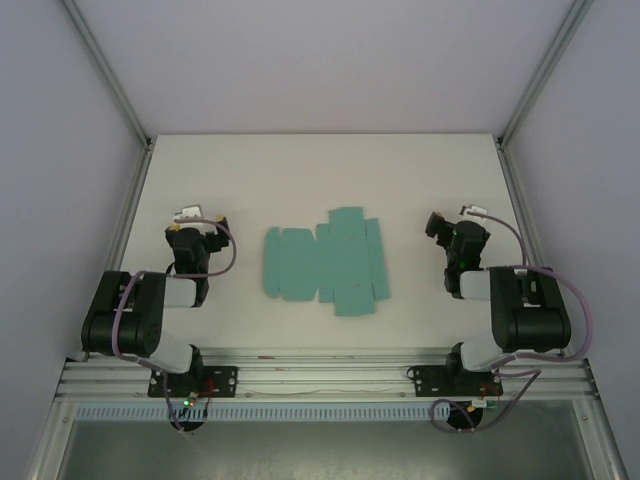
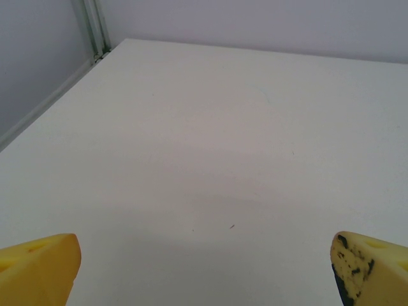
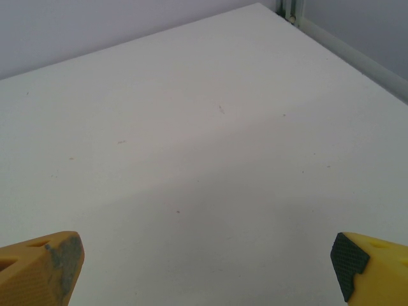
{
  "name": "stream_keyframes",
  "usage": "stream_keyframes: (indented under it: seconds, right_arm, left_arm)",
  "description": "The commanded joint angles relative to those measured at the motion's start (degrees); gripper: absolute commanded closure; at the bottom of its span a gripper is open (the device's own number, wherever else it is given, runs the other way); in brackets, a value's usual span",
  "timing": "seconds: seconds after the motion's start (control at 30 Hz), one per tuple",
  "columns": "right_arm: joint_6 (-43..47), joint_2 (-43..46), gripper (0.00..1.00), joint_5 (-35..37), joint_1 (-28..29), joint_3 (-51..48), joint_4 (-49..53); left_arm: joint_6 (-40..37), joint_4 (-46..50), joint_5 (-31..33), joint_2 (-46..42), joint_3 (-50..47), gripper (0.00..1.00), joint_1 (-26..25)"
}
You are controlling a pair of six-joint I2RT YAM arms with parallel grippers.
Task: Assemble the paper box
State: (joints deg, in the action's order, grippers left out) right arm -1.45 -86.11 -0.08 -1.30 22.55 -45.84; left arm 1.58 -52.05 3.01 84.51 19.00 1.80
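Observation:
The paper box (image 1: 326, 262) lies as a flat teal-green die-cut sheet with flaps in the middle of the white table (image 1: 320, 170), seen from the top view. My left gripper (image 1: 200, 222) rests to the left of the sheet, well apart from it. My right gripper (image 1: 440, 226) rests to the right, also apart. In the left wrist view the left gripper (image 2: 207, 271) is open, its yellow fingertips (image 2: 38, 268) wide apart over bare table. In the right wrist view the right gripper (image 3: 207, 271) is open too, yellow fingertips (image 3: 370, 268) spread with nothing between them.
Grey walls and metal frame posts (image 1: 110, 70) enclose the table on three sides. A metal rail (image 1: 320, 372) carries both arm bases along the near edge. A table corner with a post (image 2: 97, 29) appears in the left wrist view.

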Motion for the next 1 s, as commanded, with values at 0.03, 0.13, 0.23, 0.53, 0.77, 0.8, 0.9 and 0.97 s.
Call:
stream_keyframes:
  seconds: [0.03,0.13,0.23,0.53,0.77,0.8,0.9,0.97]
  right_arm:
    - [-0.3,5.1,0.00,-0.2,-0.1,4.1,9.6]
    - [-1.2,8.9,0.00,0.3,0.4,6.9,17.8]
    - [-2.4,12.6,0.00,3.7,2.6,10.1,27.2]
    - [-14.3,18.1,0.11,-1.9,13.3,19.3,50.3]
    - [-16.9,13.7,0.31,-4.9,27.1,24.5,59.7]
    - [-18.2,12.1,0.36,-7.1,27.9,24.6,59.3]
    - [-21.0,7.4,0.50,-12.1,29.1,24.1,56.4]
    - [-22.0,4.7,0.57,-13.5,29.5,23.6,53.7]
  left_arm:
    - [0.6,8.1,0.9,-7.4,2.4,0.00,-0.3]
    - [2.7,16.0,1.0,-11.5,5.1,0.00,-0.3]
    - [6.9,23.2,-2.3,-15.2,7.9,0.00,-0.5]
    - [19.3,40.5,-10.3,-18.0,15.2,0.00,-5.9]
    - [22.5,45.1,-15.3,-16.1,15.0,0.00,-12.3]
    - [22.7,45.9,-15.7,-15.3,15.1,0.00,-13.1]
    - [23.1,46.1,-19.0,-13.1,14.7,0.00,-14.7]
    - [23.2,45.8,-20.7,-12.2,14.2,0.00,-15.1]
